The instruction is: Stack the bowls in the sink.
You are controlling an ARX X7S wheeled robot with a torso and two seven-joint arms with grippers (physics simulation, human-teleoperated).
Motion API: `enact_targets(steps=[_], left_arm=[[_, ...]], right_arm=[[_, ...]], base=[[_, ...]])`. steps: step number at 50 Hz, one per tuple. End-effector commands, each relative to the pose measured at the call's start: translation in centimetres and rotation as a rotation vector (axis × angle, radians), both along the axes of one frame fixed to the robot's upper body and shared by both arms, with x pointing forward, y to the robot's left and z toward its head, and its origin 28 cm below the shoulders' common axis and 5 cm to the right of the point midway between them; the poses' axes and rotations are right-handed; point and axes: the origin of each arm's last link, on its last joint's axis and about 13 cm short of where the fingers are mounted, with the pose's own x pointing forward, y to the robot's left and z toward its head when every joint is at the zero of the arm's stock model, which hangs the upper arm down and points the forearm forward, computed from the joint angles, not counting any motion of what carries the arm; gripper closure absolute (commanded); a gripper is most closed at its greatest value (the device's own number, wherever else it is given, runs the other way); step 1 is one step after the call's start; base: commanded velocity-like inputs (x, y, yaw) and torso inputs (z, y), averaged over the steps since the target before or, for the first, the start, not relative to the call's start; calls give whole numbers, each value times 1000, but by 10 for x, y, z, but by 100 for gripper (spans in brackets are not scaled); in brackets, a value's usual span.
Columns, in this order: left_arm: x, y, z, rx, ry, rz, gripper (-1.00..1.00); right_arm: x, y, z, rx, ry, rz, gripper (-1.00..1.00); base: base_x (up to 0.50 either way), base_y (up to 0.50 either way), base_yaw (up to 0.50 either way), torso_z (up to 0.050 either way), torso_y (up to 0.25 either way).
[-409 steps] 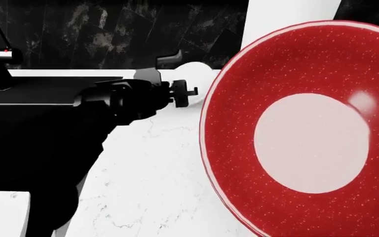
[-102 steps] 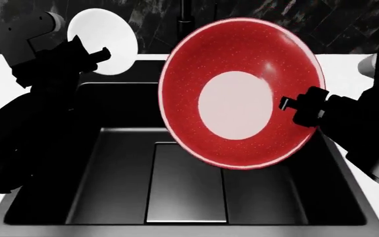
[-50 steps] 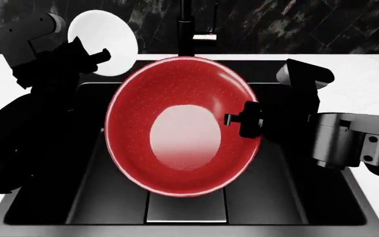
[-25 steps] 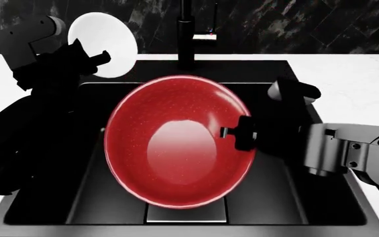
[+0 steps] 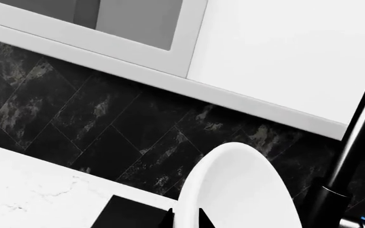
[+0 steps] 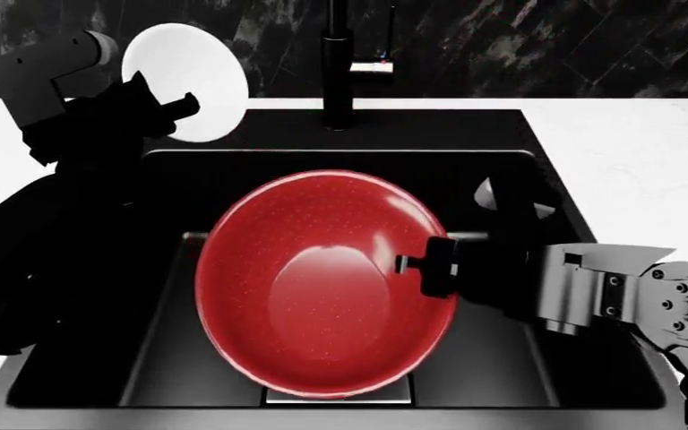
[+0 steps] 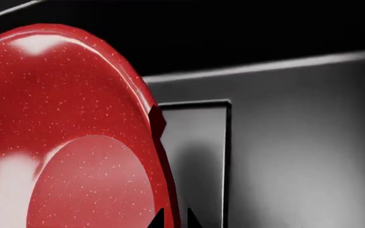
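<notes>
Where arms overlap, sink partly hidden.

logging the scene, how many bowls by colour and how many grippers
red bowl: 1
white bowl: 1
grippers: 2, left gripper and right gripper
total: 4
</notes>
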Motion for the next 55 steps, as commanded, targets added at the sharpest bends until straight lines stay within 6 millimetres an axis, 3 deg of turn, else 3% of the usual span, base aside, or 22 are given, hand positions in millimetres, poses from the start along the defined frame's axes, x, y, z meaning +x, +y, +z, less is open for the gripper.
enact_targets(steps=[1,55], left_arm=[[0,0,5,3,-24,-3,100],[-1,3,3,-1,-23,1,100]], right_arm=[[1,0,-10,5,29,1,100],[11,3,-50,14,106,-14,100]], base=[[0,0,0,0,0],[0,0,0,0,1]])
